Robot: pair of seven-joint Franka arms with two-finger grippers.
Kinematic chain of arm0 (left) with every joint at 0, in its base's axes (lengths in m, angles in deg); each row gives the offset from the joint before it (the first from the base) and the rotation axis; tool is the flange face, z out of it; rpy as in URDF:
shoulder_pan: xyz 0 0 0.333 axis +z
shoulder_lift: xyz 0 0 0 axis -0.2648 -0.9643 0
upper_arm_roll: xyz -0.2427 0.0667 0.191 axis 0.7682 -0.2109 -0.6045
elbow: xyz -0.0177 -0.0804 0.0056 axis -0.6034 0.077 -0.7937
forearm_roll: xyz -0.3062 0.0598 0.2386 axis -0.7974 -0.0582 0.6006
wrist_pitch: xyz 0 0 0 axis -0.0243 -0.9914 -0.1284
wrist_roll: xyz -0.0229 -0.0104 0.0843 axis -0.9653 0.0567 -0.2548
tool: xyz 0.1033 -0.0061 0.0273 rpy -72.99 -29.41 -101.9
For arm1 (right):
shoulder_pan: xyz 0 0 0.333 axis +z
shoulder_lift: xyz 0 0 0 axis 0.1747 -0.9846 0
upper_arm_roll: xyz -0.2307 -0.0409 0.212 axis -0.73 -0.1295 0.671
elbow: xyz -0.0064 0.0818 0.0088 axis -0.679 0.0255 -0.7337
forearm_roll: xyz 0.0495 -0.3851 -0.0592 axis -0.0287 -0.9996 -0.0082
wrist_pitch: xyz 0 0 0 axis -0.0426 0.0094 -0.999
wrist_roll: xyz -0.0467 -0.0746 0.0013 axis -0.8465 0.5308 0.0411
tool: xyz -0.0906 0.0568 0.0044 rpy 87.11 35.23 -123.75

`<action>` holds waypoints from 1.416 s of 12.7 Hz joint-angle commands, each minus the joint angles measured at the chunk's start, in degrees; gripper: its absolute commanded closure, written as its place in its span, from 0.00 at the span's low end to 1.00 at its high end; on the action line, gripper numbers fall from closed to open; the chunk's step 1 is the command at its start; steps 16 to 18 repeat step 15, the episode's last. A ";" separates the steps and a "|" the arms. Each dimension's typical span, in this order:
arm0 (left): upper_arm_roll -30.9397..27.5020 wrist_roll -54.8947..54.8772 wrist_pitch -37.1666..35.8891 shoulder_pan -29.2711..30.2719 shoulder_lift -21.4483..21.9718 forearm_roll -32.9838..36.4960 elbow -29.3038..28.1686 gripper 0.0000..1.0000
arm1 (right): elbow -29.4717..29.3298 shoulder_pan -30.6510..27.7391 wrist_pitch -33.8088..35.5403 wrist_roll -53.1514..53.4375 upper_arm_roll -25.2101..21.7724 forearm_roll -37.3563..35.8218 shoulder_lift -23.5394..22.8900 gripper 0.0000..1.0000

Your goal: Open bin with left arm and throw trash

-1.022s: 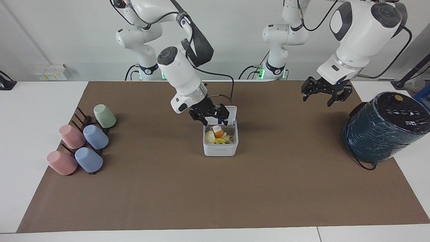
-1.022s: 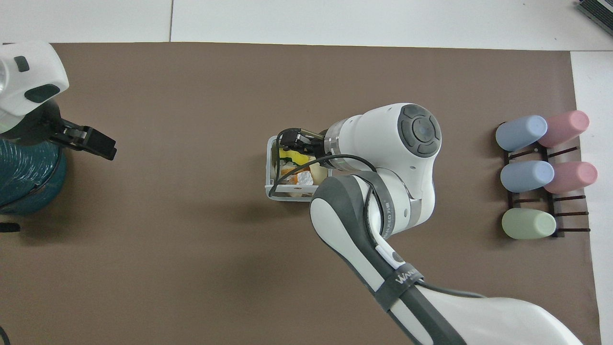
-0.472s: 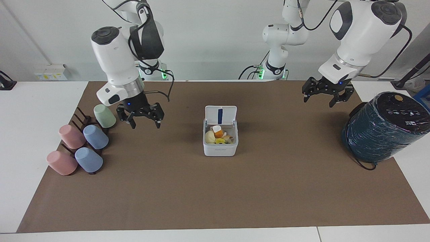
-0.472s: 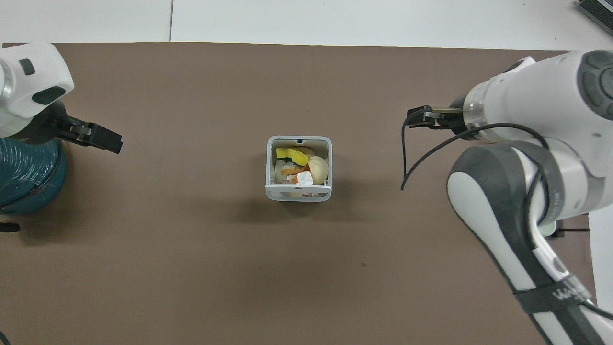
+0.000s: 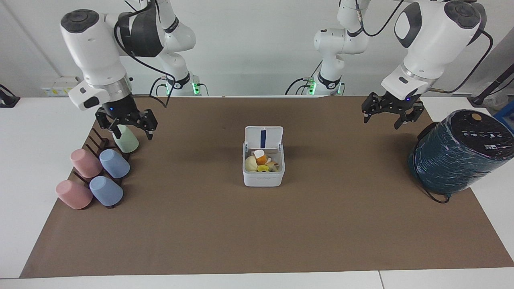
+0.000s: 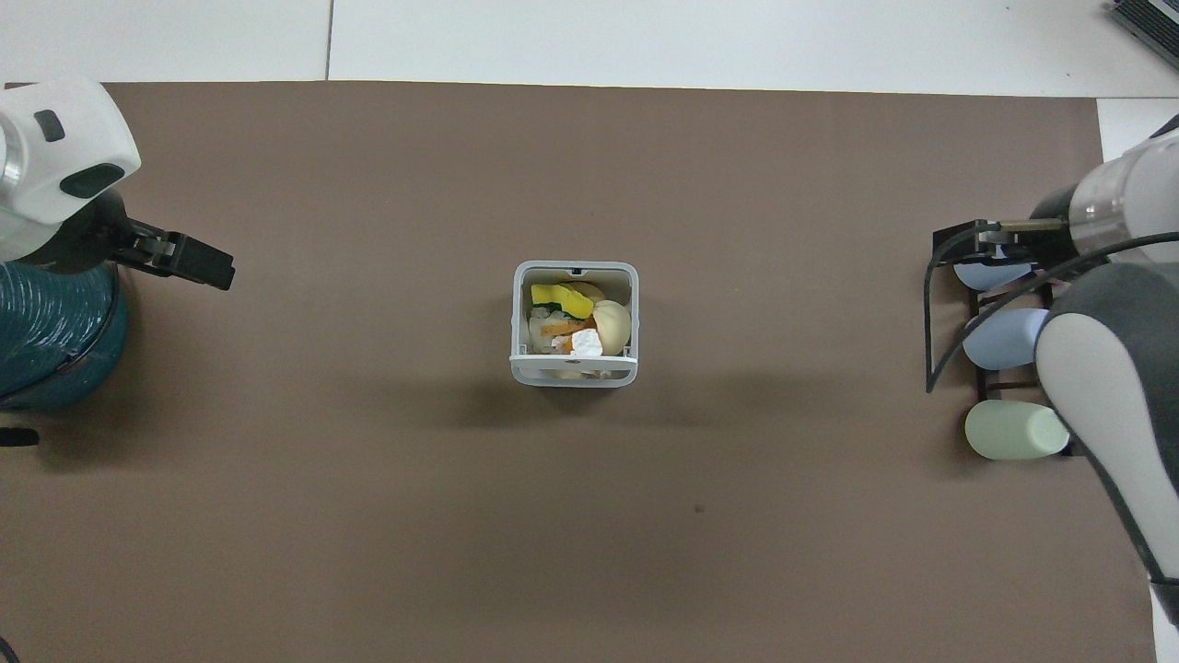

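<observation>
The bin (image 5: 263, 170) is set at the middle of the brown mat (image 5: 257, 224), its lid (image 5: 264, 137) raised upright on the side nearer the robots. The trash (image 5: 261, 161) is seen inside — a cream lump, an orange piece, a yellow curl. The left gripper (image 5: 392, 113) is held above the mat near the teal cylinder (image 5: 457, 152) at the left arm's end, jaws spread wide, nothing gripped. The right gripper (image 5: 125, 123) is held over the cups (image 5: 104, 172) at the right arm's end — jaws also wide and empty.
</observation>
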 commanded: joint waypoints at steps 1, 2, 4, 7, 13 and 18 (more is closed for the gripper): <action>-0.20 0.44 1.62 0.09 1.84 0.96 -2.39 0.00 | -4.66 -4.98 5.88 -3.15 2.40 -0.01 0.21 0.00; -0.21 0.52 1.79 0.18 1.84 0.96 -2.57 0.00 | -4.93 -4.90 7.55 -3.15 1.96 -0.01 0.21 0.00; -0.38 0.52 2.06 0.35 1.84 1.04 -2.48 0.00 | -5.02 -5.16 9.93 -4.54 0.91 -0.10 0.39 0.00; -0.38 2.09 1.97 0.36 1.84 1.13 -2.57 0.00 | -4.06 -4.46 10.11 -4.20 1.08 -0.36 1.09 0.00; -0.38 6.77 2.06 0.27 1.84 1.13 -2.57 0.00 | -5.46 -4.46 15.28 -4.20 1.70 -0.10 1.27 0.00; -0.38 6.68 2.14 0.27 1.84 1.22 -2.48 0.00 | -7.65 -4.55 18.97 -4.29 1.70 -0.19 1.27 0.00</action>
